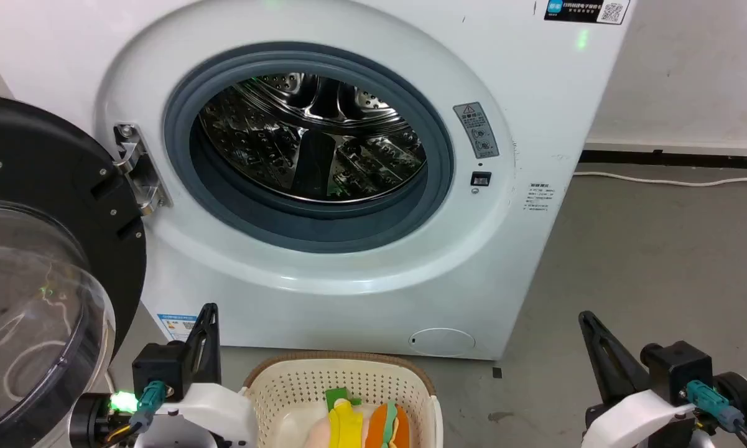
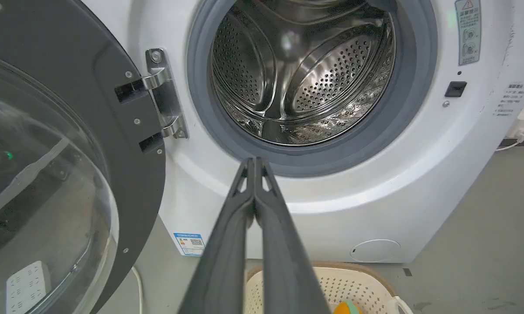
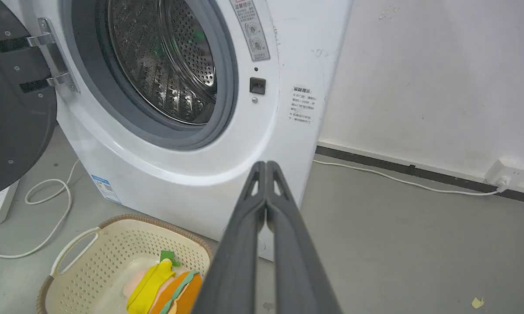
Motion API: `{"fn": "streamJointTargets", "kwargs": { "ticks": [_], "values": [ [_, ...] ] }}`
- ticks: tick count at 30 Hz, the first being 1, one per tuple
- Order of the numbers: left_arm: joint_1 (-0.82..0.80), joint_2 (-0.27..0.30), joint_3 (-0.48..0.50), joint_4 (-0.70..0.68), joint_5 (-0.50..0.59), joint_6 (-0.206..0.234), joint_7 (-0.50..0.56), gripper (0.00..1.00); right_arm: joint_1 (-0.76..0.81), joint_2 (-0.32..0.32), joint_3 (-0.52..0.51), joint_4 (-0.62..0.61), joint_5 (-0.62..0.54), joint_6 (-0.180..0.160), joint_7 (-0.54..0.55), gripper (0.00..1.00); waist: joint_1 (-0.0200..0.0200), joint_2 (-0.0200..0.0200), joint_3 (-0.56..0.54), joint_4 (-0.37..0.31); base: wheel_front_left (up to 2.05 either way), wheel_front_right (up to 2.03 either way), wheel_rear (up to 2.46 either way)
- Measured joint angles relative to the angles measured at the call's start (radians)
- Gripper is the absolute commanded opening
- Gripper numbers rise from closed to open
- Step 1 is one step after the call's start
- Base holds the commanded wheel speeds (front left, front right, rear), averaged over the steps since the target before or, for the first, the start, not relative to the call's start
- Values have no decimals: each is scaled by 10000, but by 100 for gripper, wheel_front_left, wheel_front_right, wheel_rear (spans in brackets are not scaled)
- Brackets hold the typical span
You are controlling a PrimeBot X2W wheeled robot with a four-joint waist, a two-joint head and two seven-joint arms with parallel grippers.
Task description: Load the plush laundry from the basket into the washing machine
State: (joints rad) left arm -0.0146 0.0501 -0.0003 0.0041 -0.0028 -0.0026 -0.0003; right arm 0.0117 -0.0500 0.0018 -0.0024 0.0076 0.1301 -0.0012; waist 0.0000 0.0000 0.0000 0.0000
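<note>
Burger [image 1: 387,428] and pink figure [image 1: 344,426] in basket [image 1: 348,359], before open washing machine [image 1: 361,274].
Left gripper [image 2: 254,163], right gripper [image 3: 266,165]: fingers pressed together, empty. Toys side by side around basket's middle, behind the fingertips; left arm looks nearer.
</note>
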Motion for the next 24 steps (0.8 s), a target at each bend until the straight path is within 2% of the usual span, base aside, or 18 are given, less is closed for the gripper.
{"fn": "streamJointTargets", "kwargs": {
  "ticks": [20,21,24],
  "values": [
    [0,-2,0,0,0,0,0,0,0,0,2,0,0,0,0,0,0,0,0,0,0,0,0],
    [0,-2,-2,0,0,0,0,100,0,0,0,0,0,0,0,100,0,0,0,0,0,0,0],
    [-4,-2,0,4,-2,-2,0,100,4,0,17,-2,6,0,0,100,0,0,0,0,0,0,0]
  ]
}}
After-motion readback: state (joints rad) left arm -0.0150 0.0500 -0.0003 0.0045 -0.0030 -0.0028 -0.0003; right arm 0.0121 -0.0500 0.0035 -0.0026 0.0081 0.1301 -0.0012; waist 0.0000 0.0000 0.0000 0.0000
